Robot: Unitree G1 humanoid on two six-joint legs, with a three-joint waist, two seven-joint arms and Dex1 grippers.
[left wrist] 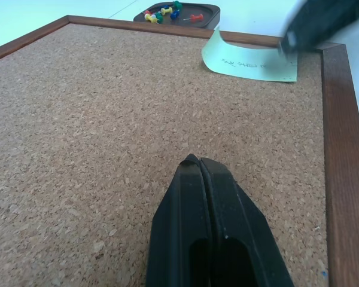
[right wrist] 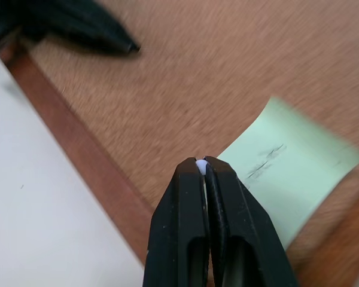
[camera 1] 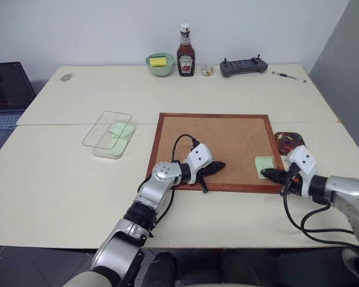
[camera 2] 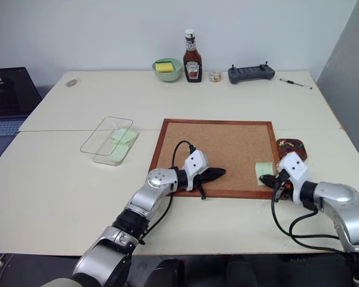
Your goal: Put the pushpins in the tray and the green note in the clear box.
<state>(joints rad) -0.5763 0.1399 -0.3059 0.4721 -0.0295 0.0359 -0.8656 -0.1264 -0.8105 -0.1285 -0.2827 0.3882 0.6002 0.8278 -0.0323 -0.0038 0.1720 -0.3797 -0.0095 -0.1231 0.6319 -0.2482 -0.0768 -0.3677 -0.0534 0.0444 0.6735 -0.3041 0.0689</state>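
Heinz label on ketchup bottle (camera 1: 186, 52)

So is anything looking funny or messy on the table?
A little. The green note on the corkboard has one corner curling up instead of lying flat. The clear box sits slanted on the table, with green paper already inside it. Nothing looks spilled or broken.
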